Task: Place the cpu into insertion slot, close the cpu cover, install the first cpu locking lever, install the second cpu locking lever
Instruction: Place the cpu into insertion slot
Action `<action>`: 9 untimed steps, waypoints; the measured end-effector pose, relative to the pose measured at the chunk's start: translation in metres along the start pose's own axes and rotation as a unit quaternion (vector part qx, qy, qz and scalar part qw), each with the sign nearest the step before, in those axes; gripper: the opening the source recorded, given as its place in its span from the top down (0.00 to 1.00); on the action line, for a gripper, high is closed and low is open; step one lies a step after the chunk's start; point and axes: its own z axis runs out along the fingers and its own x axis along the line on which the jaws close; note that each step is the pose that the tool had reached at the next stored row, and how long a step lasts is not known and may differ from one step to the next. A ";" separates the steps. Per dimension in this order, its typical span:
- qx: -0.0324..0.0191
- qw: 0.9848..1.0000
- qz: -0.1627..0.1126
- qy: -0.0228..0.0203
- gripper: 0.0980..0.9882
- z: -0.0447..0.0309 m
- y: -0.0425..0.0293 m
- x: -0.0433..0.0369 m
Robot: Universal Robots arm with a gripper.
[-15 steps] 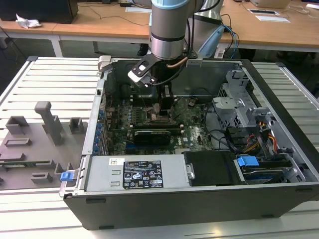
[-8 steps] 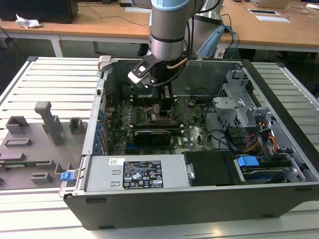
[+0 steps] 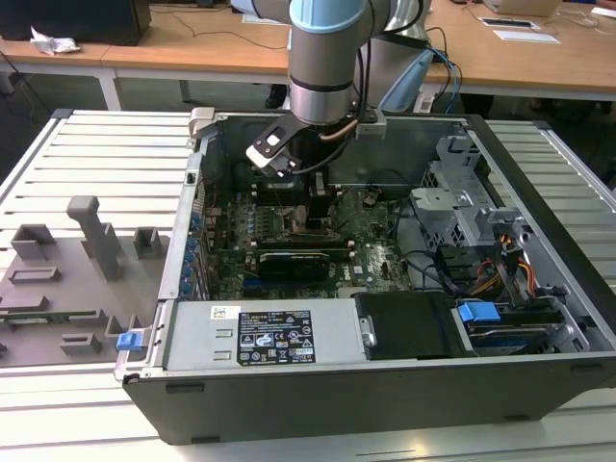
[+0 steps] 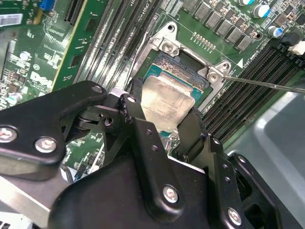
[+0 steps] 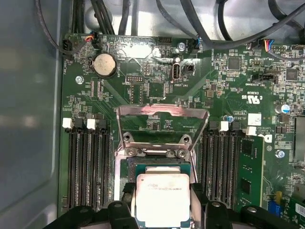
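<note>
The pincer (image 4: 163,114) reaches down into the open computer case (image 3: 318,404) and is clamped on the cpu (image 5: 162,198), one finger against each of two opposite edges. Directly beneath its fingertips lies the insertion slot (image 4: 180,63), which the chip partly covers; whether it is seated cannot be told. Just beyond the fingertips the cpu cover (image 5: 162,112) stands swung open above the green motherboard (image 5: 143,71).

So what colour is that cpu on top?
The cpu top is pale silver-grey, best in the first wrist view.
</note>
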 end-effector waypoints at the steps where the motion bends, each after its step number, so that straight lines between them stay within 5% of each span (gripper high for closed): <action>1: 0.000 1.000 0.000 0.000 0.50 0.0010 -0.0001 0.0003; 9: 0.000 1.000 0.006 -0.001 0.50 0.0099 -0.0015 0.0025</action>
